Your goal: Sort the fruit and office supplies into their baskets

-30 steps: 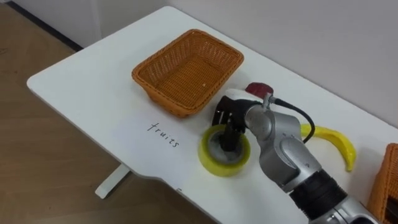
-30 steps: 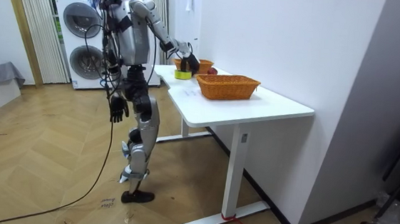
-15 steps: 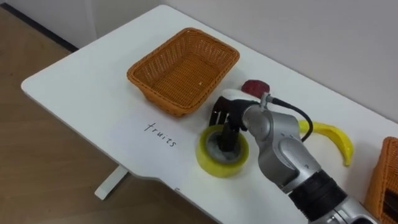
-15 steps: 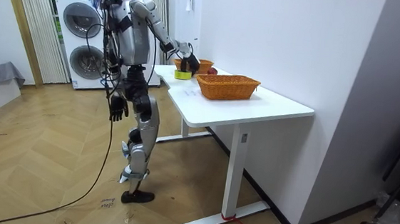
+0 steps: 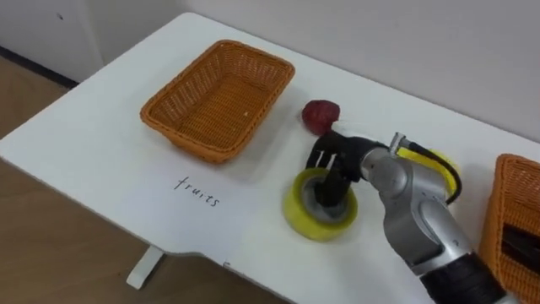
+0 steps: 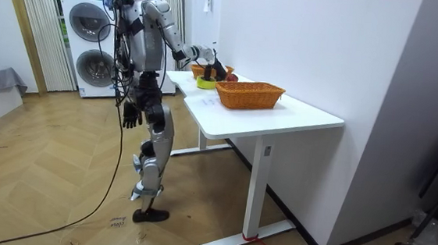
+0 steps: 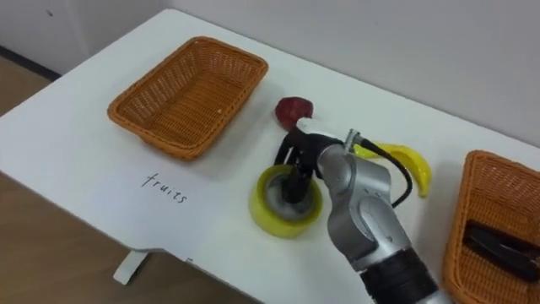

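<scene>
A yellow tape roll [image 5: 302, 221] lies on the white table [image 5: 101, 143], to the right of an empty wicker basket [image 5: 218, 97]. My right hand [image 5: 337, 160] reaches down onto the roll, dark fingers hooked into its hole and curled over its rim. A red apple [image 5: 321, 114] sits just behind the hand. A banana [image 7: 412, 165] lies to the right, partly hidden by my forearm. At the table's right end stands a second wicker basket [image 7: 467, 211] with a dark office item [image 7: 498, 245] in it. My left hand [image 6: 131, 118] hangs relaxed by my thigh.
A handwritten word [image 5: 198, 192] marks the table in front of the empty basket. The table's front edge [image 5: 194, 253] runs close below the roll. A white wall [image 5: 380, 34] stands right behind the table. In the room view I stand at the table's far end, near a washing machine [image 6: 89, 34].
The tape roll has slid to the right across the table with my right hand on it, away from the written word. The eye view has shifted too.
</scene>
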